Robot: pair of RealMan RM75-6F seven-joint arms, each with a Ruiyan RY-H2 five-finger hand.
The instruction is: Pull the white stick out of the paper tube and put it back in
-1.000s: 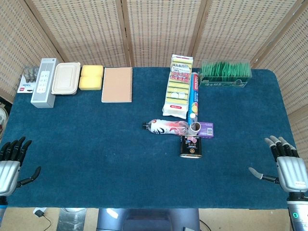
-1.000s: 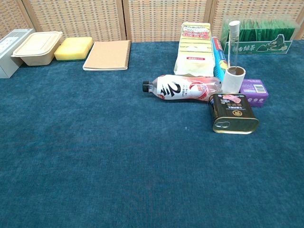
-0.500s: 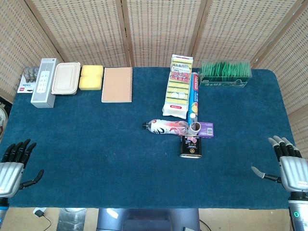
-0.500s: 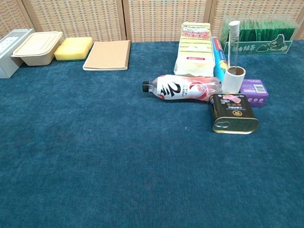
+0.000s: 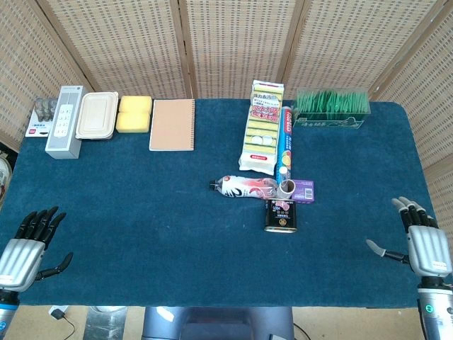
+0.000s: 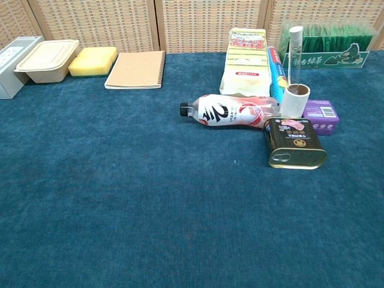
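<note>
A short paper tube (image 6: 296,100) (image 5: 287,188) stands upright near the middle of the blue table, between a lying bottle and a purple box. The white stick (image 6: 294,55) (image 5: 284,173) rises straight up out of it. My left hand (image 5: 27,250) hovers at the table's front left corner, fingers spread, holding nothing. My right hand (image 5: 422,243) is at the front right edge, also spread and empty. Both hands are far from the tube and show only in the head view.
A lying drink bottle (image 6: 234,110), a dark tin (image 6: 294,143) and a purple box (image 6: 321,113) crowd the tube. Behind it lie a yellow packet (image 6: 247,60) and a blue roll (image 6: 276,73). A green tea box (image 6: 333,47), notebook (image 6: 137,69), sponge (image 6: 93,61) and lunch box (image 6: 47,59) line the back.
Both hands shifted slightly along the front edge: the left hand dropped back, then came a little right; the right hand moved slightly. The tube and stick have not moved.
</note>
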